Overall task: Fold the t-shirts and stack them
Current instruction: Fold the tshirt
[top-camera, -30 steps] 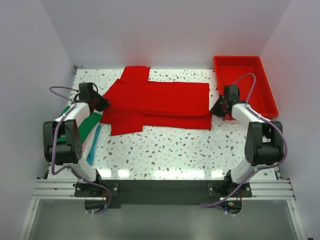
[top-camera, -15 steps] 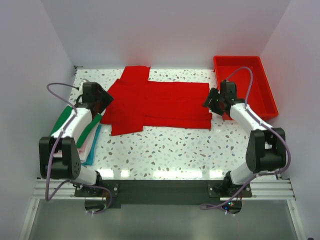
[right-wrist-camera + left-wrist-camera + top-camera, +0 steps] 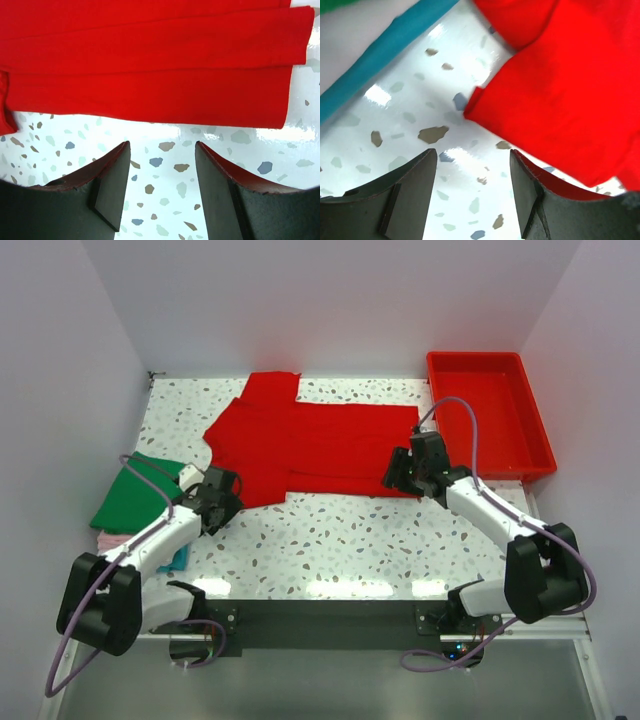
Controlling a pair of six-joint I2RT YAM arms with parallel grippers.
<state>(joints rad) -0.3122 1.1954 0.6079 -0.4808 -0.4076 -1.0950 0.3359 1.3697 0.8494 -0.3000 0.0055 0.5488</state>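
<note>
A bright red t-shirt (image 3: pixel 310 445) lies spread flat at the back middle of the table, partly folded along its near edge. My left gripper (image 3: pixel 222 502) is open and empty just off the shirt's near-left sleeve corner. In the left wrist view the gripper (image 3: pixel 472 195) is over bare table, with the red shirt (image 3: pixel 560 95) ahead to the right. My right gripper (image 3: pixel 398 472) is open and empty at the near-right hem. In the right wrist view the gripper (image 3: pixel 160 190) sits just short of the red shirt's (image 3: pixel 150 65) edge. A folded green t-shirt (image 3: pixel 135 495) tops a stack at the left.
A rigid red plastic tray (image 3: pixel 490 410) stands at the back right. Under the green shirt, pink (image 3: pixel 100 538) and teal (image 3: pixel 180 558) cloth edges show; the teal edge (image 3: pixel 385 47) lies close left of my left gripper. Speckled table runs along the near side.
Both arms have swung toward the near side. The left gripper left the shirt's left edge for its near-left sleeve. The right gripper moved left to the near-right hem.
</note>
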